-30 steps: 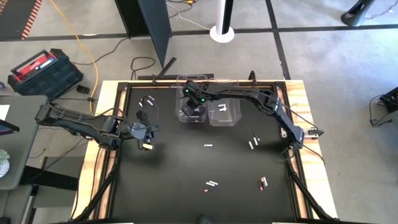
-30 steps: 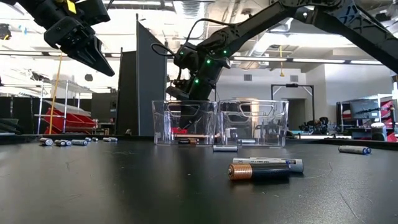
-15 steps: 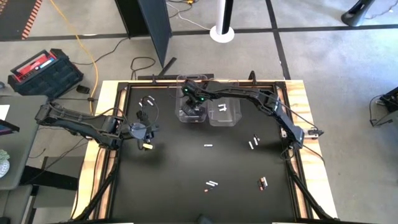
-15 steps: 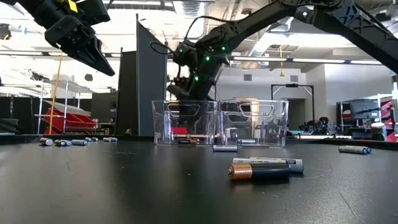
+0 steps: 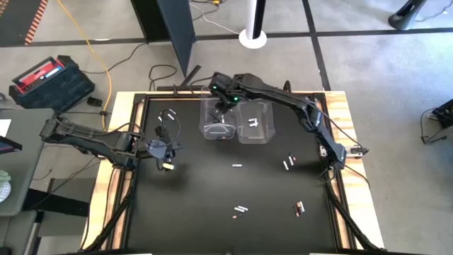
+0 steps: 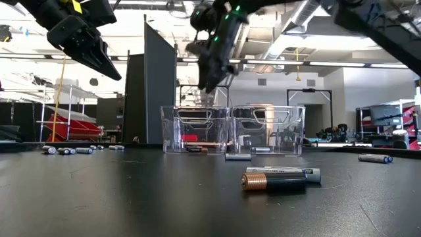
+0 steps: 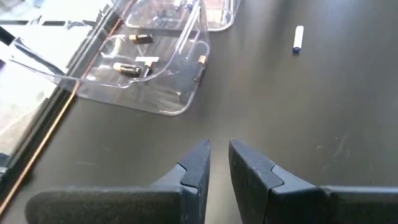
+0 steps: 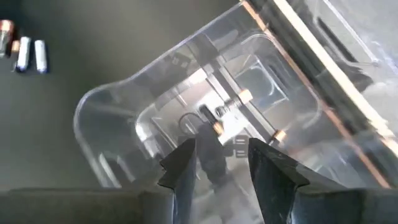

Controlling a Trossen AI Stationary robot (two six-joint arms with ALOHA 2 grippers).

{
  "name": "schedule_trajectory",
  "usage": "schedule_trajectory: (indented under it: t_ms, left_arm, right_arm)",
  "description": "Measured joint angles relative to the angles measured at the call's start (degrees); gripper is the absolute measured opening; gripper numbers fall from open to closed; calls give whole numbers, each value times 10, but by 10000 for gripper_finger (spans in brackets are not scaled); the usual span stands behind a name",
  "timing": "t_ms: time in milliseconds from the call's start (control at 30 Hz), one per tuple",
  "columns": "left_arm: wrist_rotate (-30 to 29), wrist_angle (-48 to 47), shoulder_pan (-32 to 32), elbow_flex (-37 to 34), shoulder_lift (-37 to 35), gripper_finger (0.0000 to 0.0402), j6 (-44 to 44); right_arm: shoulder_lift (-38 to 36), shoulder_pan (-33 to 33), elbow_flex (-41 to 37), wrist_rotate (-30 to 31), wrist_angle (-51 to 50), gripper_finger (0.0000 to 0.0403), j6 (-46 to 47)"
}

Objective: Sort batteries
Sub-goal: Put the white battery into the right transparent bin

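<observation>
**Right gripper hangs empty over the left bin**

Nearest the front edge, at about 6 o'clock, a dark copper-ended battery and a pale one [image 6: 279, 178] lie side by side on the black table [image 5: 212, 198]. More batteries are scattered about mid-table — one small white cell [image 5: 237, 166] near the centre, a pair [image 5: 288, 162] toward 3 o'clock.

At 9 o'clock the left gripper [image 5: 165, 150] waits above the table, its fingers [image 7: 194, 167] nearly together with only a thin gap and nothing between them.

Toward 12 o'clock two clear bins stand touching. The left bin [image 5: 218, 122] holds dark copper-ended cells [image 8: 214, 118]; the right bin [image 5: 256, 122] holds white ones. The right gripper [image 6: 212, 79] hangs above the left bin — fingers [image 8: 183, 163] parted, empty.
</observation>
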Motion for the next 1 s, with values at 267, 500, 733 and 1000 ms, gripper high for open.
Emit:
schedule_trajectory:
  t_ms: [267,500,733,1000]
  left_arm:
    - [2,44,0,0,4,54,-77]
    - [4,63,0,0,4,84,-91]
    - [-4,90,0,0,4,146,-55]
    - [-5,97,0,0,4,147,-51]
  right_arm:
    - [-138,63,-48,8,-35,152,0]
    - [-281,163,-185,76,-37,148,65]
    - [-436,297,-437,150,20,147,245]
    - [-544,431,-735,225,272,147,386]
